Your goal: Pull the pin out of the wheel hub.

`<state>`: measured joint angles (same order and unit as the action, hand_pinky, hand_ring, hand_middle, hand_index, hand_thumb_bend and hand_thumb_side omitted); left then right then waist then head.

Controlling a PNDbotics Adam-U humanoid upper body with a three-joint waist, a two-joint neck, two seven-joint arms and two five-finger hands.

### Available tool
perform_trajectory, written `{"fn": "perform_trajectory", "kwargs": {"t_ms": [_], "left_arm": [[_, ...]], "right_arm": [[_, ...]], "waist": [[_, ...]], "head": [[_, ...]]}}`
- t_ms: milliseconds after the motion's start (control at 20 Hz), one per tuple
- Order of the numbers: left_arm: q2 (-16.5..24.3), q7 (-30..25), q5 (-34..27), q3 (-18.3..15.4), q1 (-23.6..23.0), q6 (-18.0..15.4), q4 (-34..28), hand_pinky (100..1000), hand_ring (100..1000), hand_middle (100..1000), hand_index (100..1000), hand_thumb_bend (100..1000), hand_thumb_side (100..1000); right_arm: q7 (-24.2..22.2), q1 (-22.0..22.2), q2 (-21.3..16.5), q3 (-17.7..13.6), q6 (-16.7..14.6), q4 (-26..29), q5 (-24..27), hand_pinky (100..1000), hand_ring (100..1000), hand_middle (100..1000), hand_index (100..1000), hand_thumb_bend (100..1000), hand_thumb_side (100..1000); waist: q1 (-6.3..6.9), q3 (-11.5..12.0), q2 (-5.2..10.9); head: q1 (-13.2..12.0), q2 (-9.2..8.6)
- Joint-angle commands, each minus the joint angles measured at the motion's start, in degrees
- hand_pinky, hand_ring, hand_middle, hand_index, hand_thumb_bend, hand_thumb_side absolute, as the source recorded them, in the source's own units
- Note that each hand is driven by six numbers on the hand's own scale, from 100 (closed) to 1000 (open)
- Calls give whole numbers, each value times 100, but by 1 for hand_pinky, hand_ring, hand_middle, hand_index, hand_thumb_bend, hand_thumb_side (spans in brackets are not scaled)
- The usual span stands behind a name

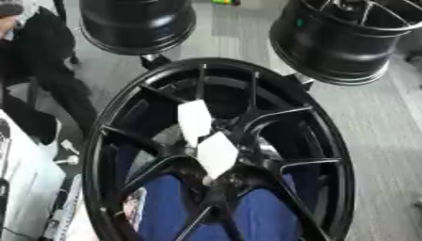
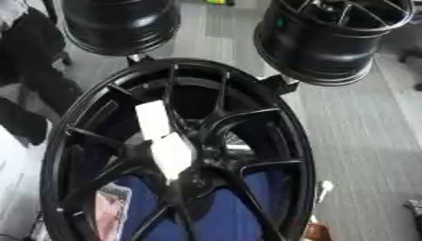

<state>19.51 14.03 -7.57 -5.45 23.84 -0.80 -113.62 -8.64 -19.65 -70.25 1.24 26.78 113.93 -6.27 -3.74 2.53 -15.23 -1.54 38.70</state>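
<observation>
Black wheel hub (image 1: 124, 141) lies face up, two white tags (image 1: 194, 120) at its centre. Two more black rims (image 2: 329, 42) stand behind. Neither hand shows; fingers' state cannot be told.

The robot's black-and-silver arms and hands cannot be made out in either eye view. Through the spokes of the wheel hub (image 1: 97, 155) show 2 rounded blue forms (image 1: 165, 207), and on top of the hub lie 2 flat white shapes (image 1: 217, 153); whether either belongs to its body is unclear.
</observation>
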Motion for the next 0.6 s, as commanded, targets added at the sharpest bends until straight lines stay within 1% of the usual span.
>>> {"fn": "perform_trajectory", "kwargs": {"t_ms": [50, 150, 300, 600], "left_arm": [[46, -30, -17, 22, 94, -2, -97, 674, 720, 493, 795, 100, 712], [40, -36, -23, 25, 92, 3, -97, 674, 720, 493, 795, 100, 713], [34, -41, -32, 28, 87, 13, -97, 674, 720, 493, 795, 100, 713], [31, -45, -40, 30, 88, 23, -97, 674, 720, 492, 795, 100, 713]], "right_arm": [[301, -40, -73, 51, -101, 66, 167, 878, 796, 749, 770, 100, 100], [485, -17, -24, 136, -191, 66, 205, 877, 791, 742, 765, 100, 100], [733, 15, 34, 236, -245, 66, 273, 876, 786, 738, 761, 100, 100], [1016, 37, 105, 276, -322, 66, 434, 874, 780, 735, 756, 100, 100]], "waist": [[28, -10, 91], [44, -14, 85], [77, -26, 79], [128, -65, 70]], "head": [[-18, -72], [-19, -67], [-13, -63], [-40, -63]]}}
